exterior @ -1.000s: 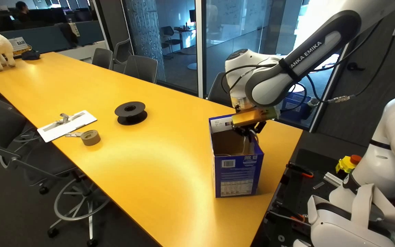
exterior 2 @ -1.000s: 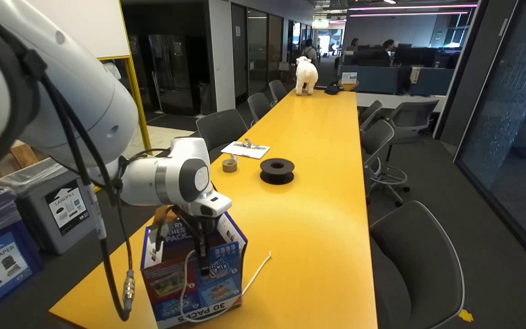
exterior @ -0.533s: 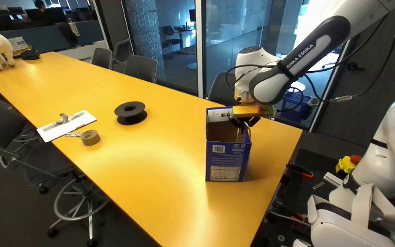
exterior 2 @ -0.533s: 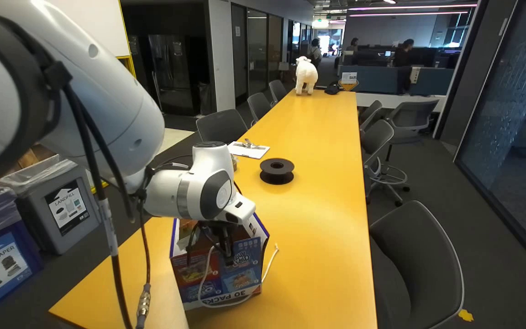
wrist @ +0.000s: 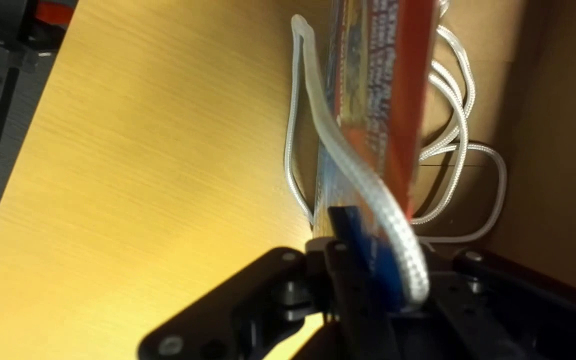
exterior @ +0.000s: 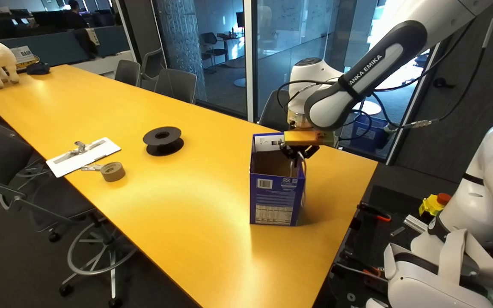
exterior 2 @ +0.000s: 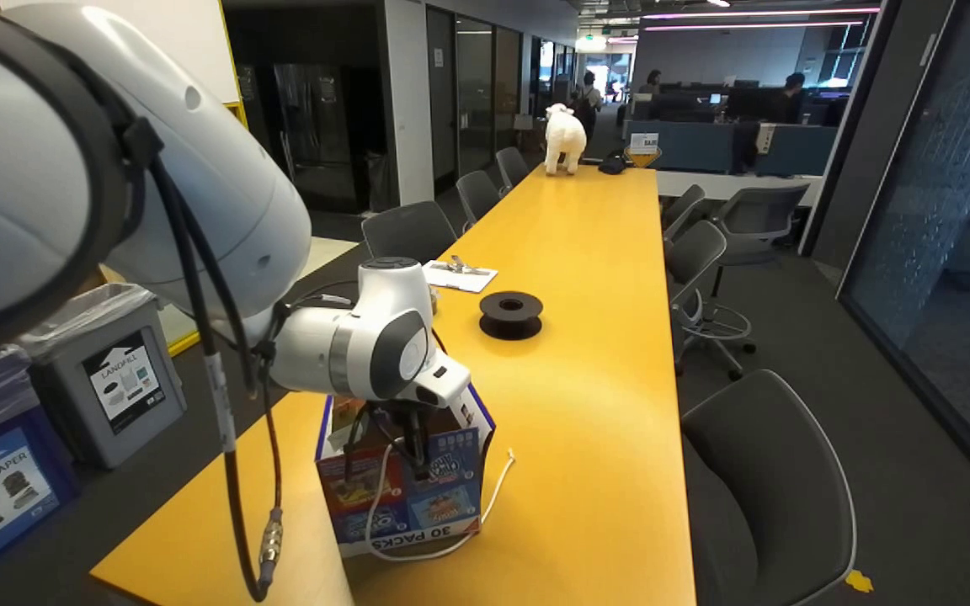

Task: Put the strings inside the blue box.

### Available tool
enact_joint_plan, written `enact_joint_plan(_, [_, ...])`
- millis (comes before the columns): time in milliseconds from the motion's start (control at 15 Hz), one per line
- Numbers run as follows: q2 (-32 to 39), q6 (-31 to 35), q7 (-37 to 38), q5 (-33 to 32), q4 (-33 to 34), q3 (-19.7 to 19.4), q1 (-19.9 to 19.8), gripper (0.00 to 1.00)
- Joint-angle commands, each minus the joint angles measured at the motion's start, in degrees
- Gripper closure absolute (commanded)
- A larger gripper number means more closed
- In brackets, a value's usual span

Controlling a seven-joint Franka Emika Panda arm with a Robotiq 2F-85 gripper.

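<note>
Both exterior views from above, table (exterior 2: 603,337) and blue box (exterior: 274,199) in common; wrist view close, downward over it.

Soft bright glare across the table (exterior: 203,205).

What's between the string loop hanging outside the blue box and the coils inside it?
A printed wall of the blue box; the wrist view shows that.

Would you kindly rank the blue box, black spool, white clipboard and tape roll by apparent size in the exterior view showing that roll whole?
1. Blue box
2. White clipboard and black spool, unranked: the clipboard looks longer, the spool bulkier
3. Tape roll
</note>
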Motion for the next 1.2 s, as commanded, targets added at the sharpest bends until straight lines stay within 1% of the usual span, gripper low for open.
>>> enact_joint_plan(0, [0.5, 1.59, -2.21, 0.71, 0.37, -0.04, 0.11, 0.56])
enact_joint_plan(200, [-1.63, 0.98, -8.33, -0.61, -0.47, -0.37, -0.12, 0.34])
enact_joint_plan(333, [-3.92, -0.9, -11.26, -4.36, -0.92, -0.46, -0.38, 0.19])
enact_joint_plan(467, [-7.6, -0.52, -12.64, -9.23, -2.48, -0.29, -0.84, 0.03])
enact_joint_plan(533, [-9.19, -0.36, -13.95, -10.68, -3.03, -0.11, -1.07, 0.0])
enact_joint_plan(667, [-12.47, -0.25, -17.36, -11.41, -4.19, 0.19, -1.45, 0.0])
enact_joint_plan(933, [-19.85, -1.71, -30.34, -5.15, -7.68, -0.65, -0.81, 0.0])
enact_joint_plan(1000, [-21.51, -3.6, -35.52, -1.32, -8.53, -1.55, 0.35, 0.0])
enact_joint_plan(1133, [-24.71, -8.98, -42.47, 3.75, -9.59, -1.79, 0.52, 0.0])
